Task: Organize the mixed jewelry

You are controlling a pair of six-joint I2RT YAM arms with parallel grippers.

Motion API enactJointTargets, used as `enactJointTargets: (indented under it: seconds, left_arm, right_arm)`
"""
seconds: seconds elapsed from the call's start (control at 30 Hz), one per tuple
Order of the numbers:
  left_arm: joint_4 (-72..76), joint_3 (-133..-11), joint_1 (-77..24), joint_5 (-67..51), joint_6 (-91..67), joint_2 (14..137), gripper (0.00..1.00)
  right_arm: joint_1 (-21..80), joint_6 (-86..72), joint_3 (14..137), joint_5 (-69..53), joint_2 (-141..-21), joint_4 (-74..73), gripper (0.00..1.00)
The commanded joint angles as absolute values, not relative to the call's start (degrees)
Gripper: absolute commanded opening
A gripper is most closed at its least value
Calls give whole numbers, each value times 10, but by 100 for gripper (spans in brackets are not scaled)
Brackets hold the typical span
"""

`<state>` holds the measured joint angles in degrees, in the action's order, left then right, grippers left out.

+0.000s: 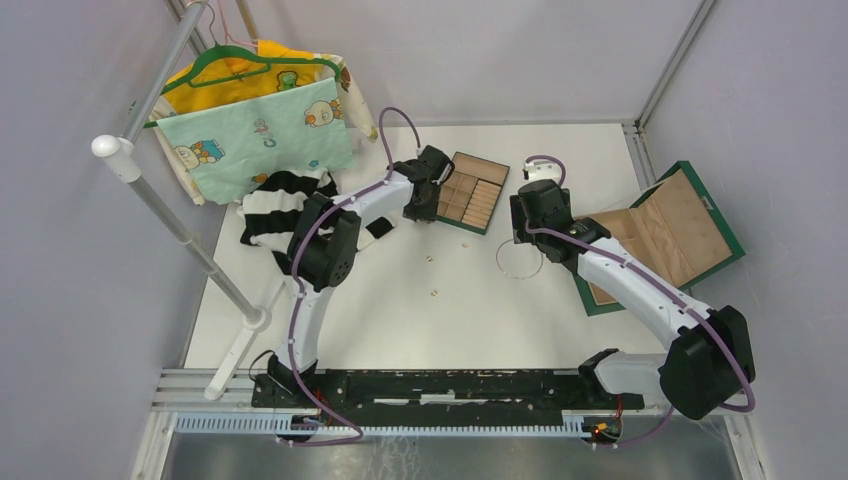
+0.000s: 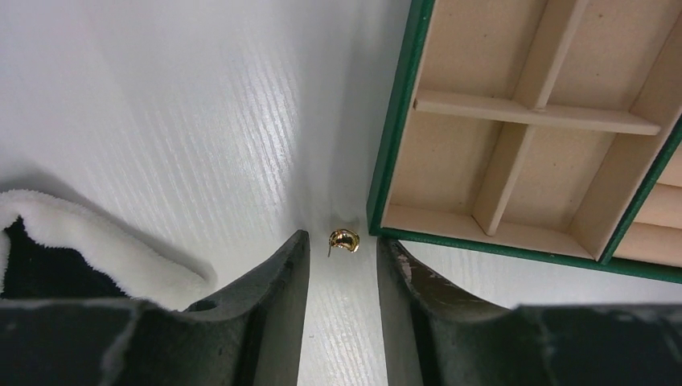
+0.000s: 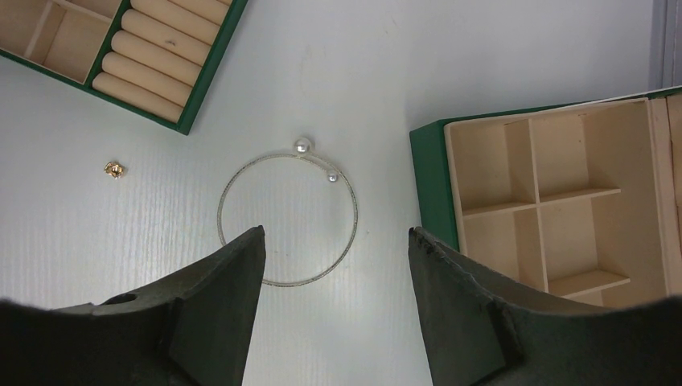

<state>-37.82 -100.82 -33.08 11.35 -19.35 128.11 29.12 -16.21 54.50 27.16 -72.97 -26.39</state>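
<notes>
A small gold earring [image 2: 344,240] lies on the white table just off the green-rimmed corner of the tan compartment tray [image 2: 393,145]. My left gripper [image 2: 343,236] is open, its fingertips either side of the earring with a narrow gap. In the top view this gripper [image 1: 421,216] is at the tray's [image 1: 452,216] left edge. A thin silvery hoop [image 3: 354,217] with two pearl ends lies flat under my open right gripper [image 3: 335,231], partly hidden by the left finger. The hoop [image 1: 498,258] lies just below the right gripper [image 1: 524,236]. Two more gold pieces [image 1: 430,258] [image 1: 435,292] lie mid-table, and one [image 3: 114,169] lies left of the hoop.
An open green box [image 1: 725,228] with tan compartments sits at the right, next to the right arm. A striped black-and-white cloth [image 1: 280,205] lies by the left arm. A rack with hung clothes [image 1: 260,130] stands at the back left.
</notes>
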Motion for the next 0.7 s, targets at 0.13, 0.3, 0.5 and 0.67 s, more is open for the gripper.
enactJointTargets:
  seconds: [0.13,0.3,0.5,0.67]
  left_arm:
    - [-359,-1002,-316,88,-147,1289,36]
    - [-360,-1002,-311,77,-146,1289,30]
    - [-360,-997,-311,64,-150,1286,26]
    - [-362,-995,-311,58,-154,1282,20]
  right_arm:
    - [290,-164,560,286,-729,-250,72]
    - [290,-167,560,287,-730,-250,72]
    - [289,-169,562,286,-732,-250,72]
    - [290,-169,562,284,-735,-249,71]
